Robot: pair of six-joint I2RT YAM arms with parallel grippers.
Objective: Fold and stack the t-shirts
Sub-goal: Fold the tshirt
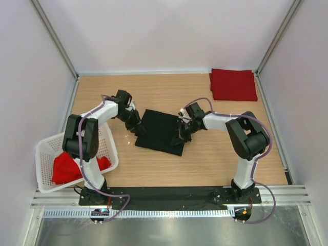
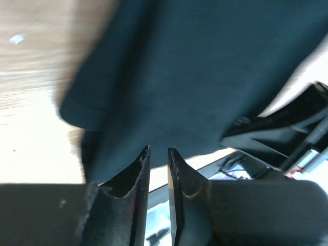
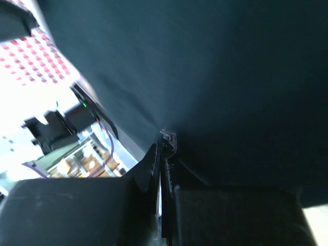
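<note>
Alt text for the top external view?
A black t-shirt lies centrally, left gripper at its left edge, right gripper at its right. A folded red t-shirt lies far right; a crumpled red t-shirt sits in a white basket.

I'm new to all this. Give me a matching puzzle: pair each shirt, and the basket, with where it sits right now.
Things:
1. black t-shirt
2. folded red t-shirt
3. crumpled red t-shirt
4. white basket

Places:
A. inside the basket
B. far right corner of the table
C. near left edge of the table
D. middle of the table

Pairs: 1-D, 2-B, 3-A, 4-C
</note>
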